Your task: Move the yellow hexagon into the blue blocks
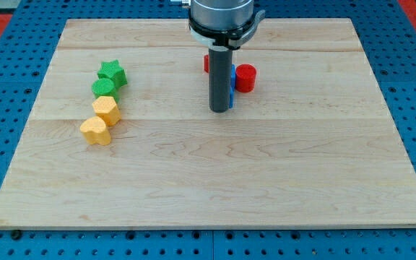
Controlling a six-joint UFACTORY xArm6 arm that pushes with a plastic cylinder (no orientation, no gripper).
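Note:
The yellow hexagon [106,109] lies at the view's left, touching a yellow heart-shaped block [95,131] just below it. My rod comes down from the view's top and my tip [219,110] rests on the board near the centre top. The rod hides most of the blue blocks [232,85]: only a thin blue strip shows along its right side. My tip is far to the right of the yellow hexagon.
A green star [112,73] and a green round block [104,88] sit just above the yellow hexagon in a chain. A red cylinder [245,78] stands right of the rod, and a red sliver [206,63] shows on its left. The wooden board [208,180] has blue pegboard around it.

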